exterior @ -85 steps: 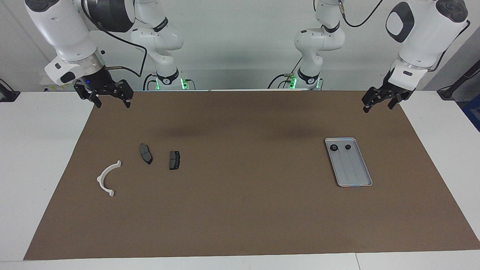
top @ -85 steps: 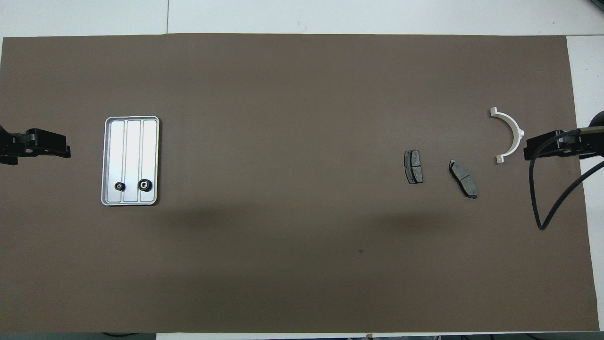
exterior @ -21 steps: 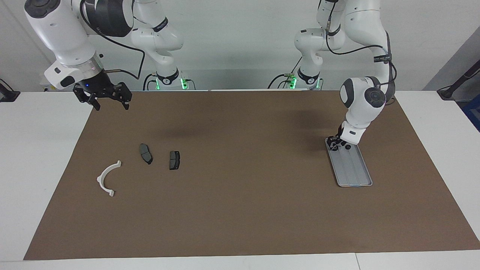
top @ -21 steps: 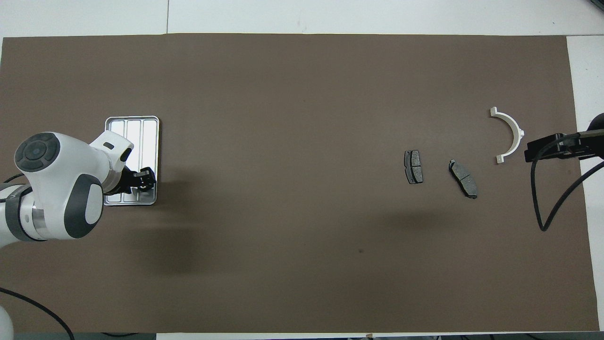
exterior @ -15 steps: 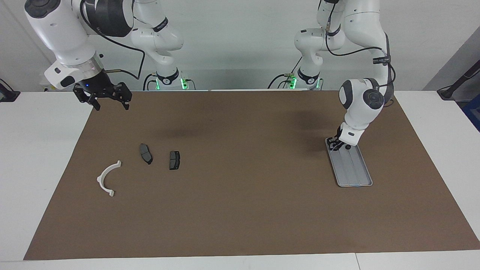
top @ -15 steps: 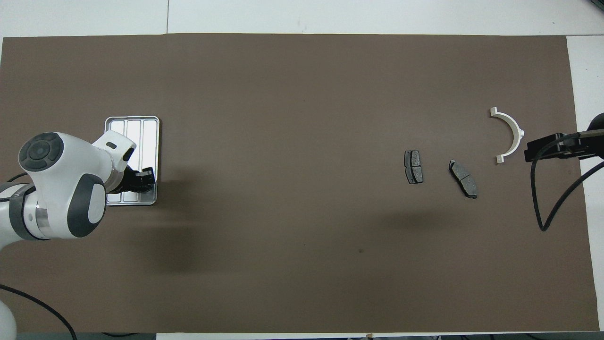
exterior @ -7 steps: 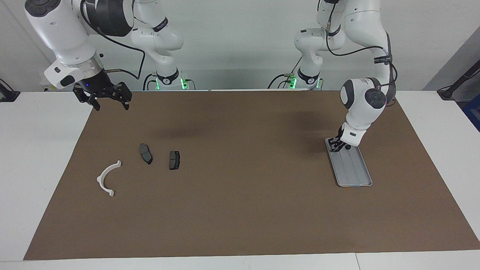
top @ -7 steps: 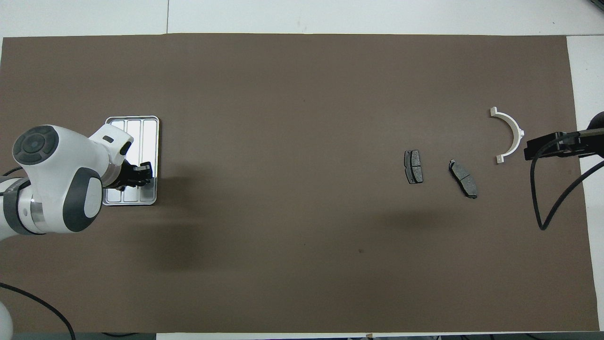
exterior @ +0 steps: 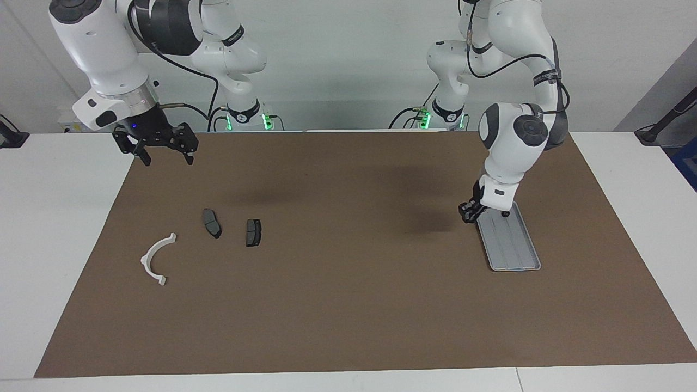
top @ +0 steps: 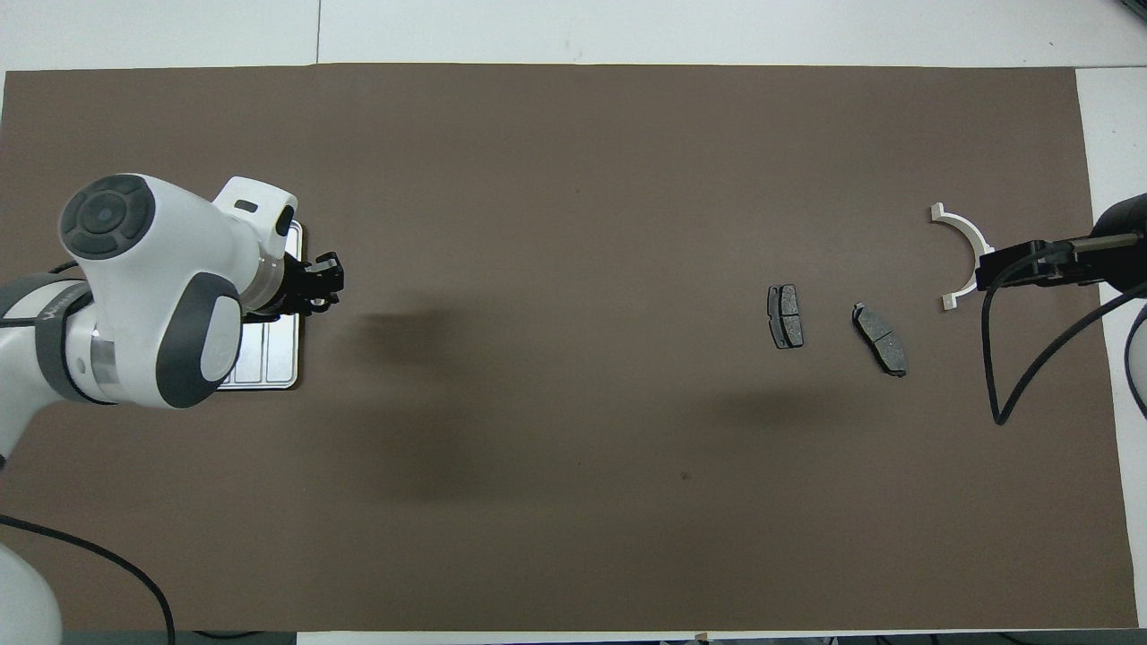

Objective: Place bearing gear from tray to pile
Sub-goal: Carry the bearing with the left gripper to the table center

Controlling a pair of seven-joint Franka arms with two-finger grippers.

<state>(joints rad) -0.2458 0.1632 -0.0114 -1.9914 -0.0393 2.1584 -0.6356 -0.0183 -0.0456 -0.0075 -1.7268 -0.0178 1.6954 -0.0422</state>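
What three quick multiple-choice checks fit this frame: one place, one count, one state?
1. Where is the left gripper?
A. over the pads
B. at the tray's edge
C. over the bracket

2. How many dark pads lie on the table?
A. two
B. one
C. four

3. What state is the right gripper in?
A. shut on a pad
B. shut on the bracket
C. open, holding nothing

Key:
1. B: the left gripper hangs at the edge of the tray.
2. A: one pad lies beside the other pad.
3. C: the fingertips of the right gripper stand apart in the air.
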